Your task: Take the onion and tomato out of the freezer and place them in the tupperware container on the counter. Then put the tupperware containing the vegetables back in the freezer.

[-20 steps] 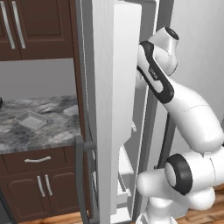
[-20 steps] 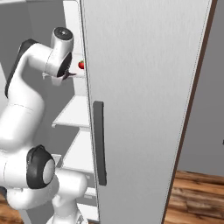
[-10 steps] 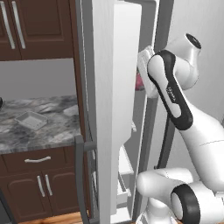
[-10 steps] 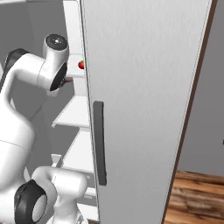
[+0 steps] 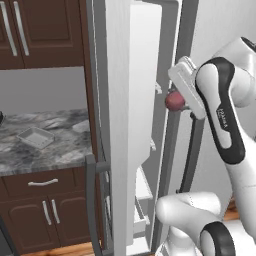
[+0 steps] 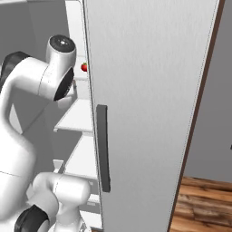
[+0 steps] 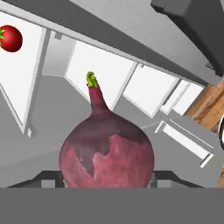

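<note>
Left base view: the end effector [image 5: 176,101] is clamping the onion [image 5: 173,101] at 3 o'clock of the open freezer [image 5: 127,100] door edge; the tupperware container [image 5: 35,137] is lying on the worktop [image 5: 60,145] at 9 o'clock.
Right base view: the tomato [image 6: 84,67] is sitting on a freezer shelf [image 6: 80,75], at 10 o'clock.
Hand view: the onion is sitting between the fingers, at 6 o'clock; the tomato is resting at 10 o'clock.

Kitchen: marbled counter [image 5: 55,145], wooden cabinets [image 5: 40,32], freezer [image 6: 149,90].
</note>
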Motion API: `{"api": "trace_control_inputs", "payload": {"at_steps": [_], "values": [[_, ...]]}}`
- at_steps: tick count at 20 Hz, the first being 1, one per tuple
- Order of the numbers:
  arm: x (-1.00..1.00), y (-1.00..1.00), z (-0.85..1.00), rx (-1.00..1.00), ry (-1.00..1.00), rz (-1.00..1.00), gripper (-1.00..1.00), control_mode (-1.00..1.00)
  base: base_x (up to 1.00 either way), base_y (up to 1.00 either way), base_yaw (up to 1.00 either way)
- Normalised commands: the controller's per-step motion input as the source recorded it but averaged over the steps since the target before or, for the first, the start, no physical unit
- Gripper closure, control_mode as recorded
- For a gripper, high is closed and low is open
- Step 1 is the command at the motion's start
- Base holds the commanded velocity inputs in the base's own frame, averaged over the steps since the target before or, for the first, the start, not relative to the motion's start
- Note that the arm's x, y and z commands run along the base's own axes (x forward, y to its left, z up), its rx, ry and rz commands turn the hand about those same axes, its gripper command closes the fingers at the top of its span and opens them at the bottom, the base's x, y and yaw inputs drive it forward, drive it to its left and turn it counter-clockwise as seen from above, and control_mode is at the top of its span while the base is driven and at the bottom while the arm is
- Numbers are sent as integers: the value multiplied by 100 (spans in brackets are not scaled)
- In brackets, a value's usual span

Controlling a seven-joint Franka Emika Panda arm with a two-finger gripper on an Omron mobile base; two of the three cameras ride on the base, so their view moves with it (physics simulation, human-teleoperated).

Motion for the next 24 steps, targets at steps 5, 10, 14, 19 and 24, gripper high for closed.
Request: {"api": "trace_control_inputs", "payload": {"at_steps": [5,10,14,19,24], "values": [[-72,-31,7,-28,-15,31,100,-100,0,0,0],[-84,-30,1,-26,-23,31,100,-100,0,0,0],[-71,-28,0,-22,-18,29,100,-100,0,0,0],[-37,-10,-1,-20,-7,25,100,-100,0,0,0],[-16,0,-10,-21,0,15,100,-100,0,0,0]]}}
